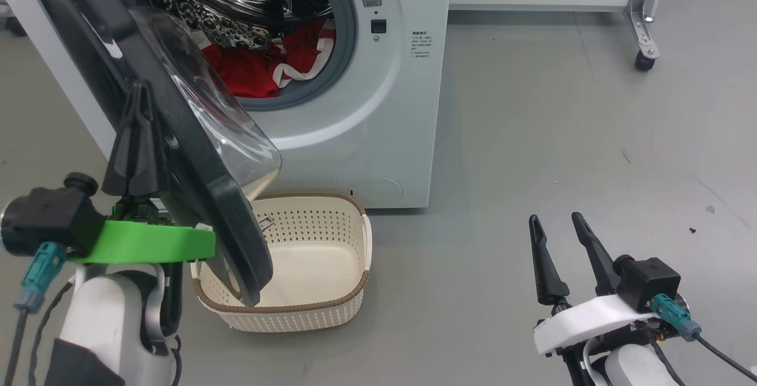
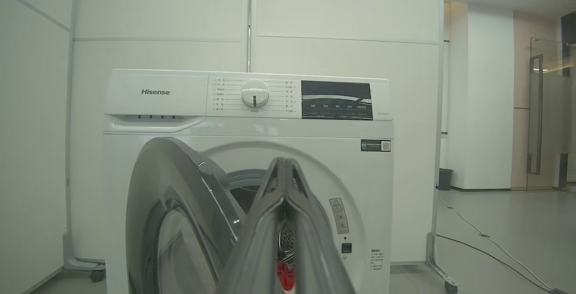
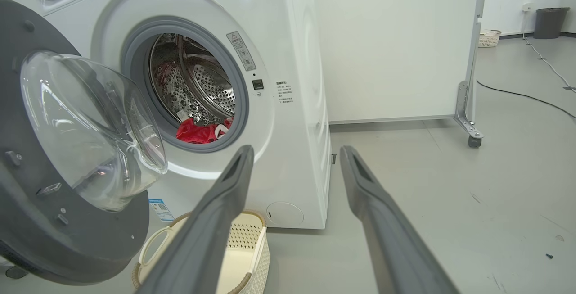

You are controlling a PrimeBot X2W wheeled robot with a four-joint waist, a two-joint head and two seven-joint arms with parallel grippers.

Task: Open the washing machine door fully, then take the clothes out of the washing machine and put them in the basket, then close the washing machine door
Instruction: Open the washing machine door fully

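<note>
The white washing machine [image 1: 390, 138] stands at the top, and the left wrist view takes in its front [image 2: 180, 105]. The washing machine door [image 1: 195, 167], black-rimmed with a clear glass bowl [image 3: 90, 127], hangs partly open to the left, over the basket. Red clothes [image 1: 254, 70] with white trim lie in the steel drum [image 3: 202, 132]. The cream basket [image 1: 331, 309] sits empty on the floor in front of the machine. My left gripper [image 1: 139, 90] is shut, fingers lying along the door's outer face; contact is unclear. My right gripper [image 1: 562, 223] hangs open at the lower right, holding nothing.
A white partition on castered feet [image 1: 644, 49] stands behind and to the right of the machine. Bare grey floor [image 1: 562, 138] stretches to the right. Cables [image 3: 526, 96], a bin [image 3: 549, 21] and a small far basket [image 3: 488, 38] lie at the back.
</note>
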